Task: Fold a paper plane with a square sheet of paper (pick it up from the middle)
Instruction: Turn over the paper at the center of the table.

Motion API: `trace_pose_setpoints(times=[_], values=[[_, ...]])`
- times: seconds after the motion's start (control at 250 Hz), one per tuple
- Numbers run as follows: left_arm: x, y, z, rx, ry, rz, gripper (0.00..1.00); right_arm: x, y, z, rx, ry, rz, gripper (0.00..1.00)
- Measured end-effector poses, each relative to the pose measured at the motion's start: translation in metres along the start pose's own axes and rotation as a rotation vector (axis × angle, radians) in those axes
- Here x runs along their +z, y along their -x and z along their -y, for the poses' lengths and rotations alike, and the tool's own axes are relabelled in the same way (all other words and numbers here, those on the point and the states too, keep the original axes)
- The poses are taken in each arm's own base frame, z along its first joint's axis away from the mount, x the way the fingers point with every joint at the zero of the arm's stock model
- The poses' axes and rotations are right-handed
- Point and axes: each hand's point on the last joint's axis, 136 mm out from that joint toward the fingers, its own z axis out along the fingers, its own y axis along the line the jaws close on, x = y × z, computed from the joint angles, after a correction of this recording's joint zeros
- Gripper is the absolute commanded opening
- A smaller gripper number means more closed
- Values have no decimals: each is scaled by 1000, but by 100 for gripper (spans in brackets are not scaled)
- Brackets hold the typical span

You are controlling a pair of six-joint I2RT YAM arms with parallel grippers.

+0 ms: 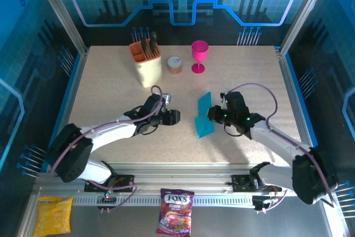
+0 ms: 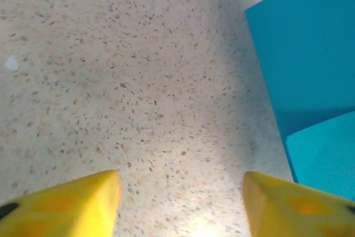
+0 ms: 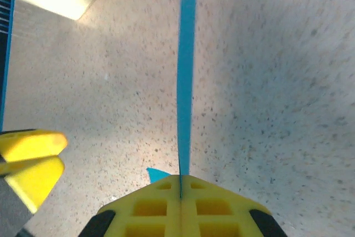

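- The right hand [image 3: 180,187] is pinched shut on the paper [image 3: 186,81], which rises on edge from its fingertips as a thin blue strip.
- From above, the paper [image 1: 204,116] is at mid-counter [image 1: 111,81], a little right of centre and between the two hands.
- The left hand [image 2: 180,203] is open with its fingers well apart, holds nothing, and is just left of the paper.
- At the far side stand a cream holder [image 1: 145,62], a tin [image 1: 175,65] and a pink goblet [image 1: 199,54].

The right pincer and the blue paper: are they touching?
Touching. In the right wrist view the right pincer is shut on the blue paper, whose thin edge comes straight out from its closed tip.
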Motion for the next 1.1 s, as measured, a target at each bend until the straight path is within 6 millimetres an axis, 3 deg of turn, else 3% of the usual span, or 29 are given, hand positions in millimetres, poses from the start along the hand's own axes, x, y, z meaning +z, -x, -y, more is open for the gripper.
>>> trace_pose_setpoints(times=[0.06, 0.172, 0.312, 0.447, 0.615, 0.719, 0.863, 0.995, 1.099], values=[[-11, 1, -1, -9, 0, 13, 84, -14, 9, -5, -37, -66, 28, 0], [-30, 0, -5, -33, 10, 33, 89, -30, 18, -3, -107, -244, 43, 0], [-56, 2, -12, -56, 18, 77, 95, -32, 18, 5, -227, -514, 22, 0], [-81, 6, -20, -94, 37, 126, 98, -17, 11, 14, -352, -775, -20, 0], [-106, 9, -30, -141, 63, 179, 98, 29, -14, 14, -486, -984, -99, 0], [-116, 8, -35, -157, 80, 192, 98, 58, -39, 7, -536, -1009, -145, 0], [-124, 3, -43, -177, 106, 190, 99, 84, -72, -8, -518, -927, -216, 25], [-127, 7, -42, -180, 100, 207, 99, 94, -85, -16, -451, -821, -259, 38], [-126, 5, -42, -179, 99, 198, 99, 87, -88, -18, -382, -700, -271, 39]])
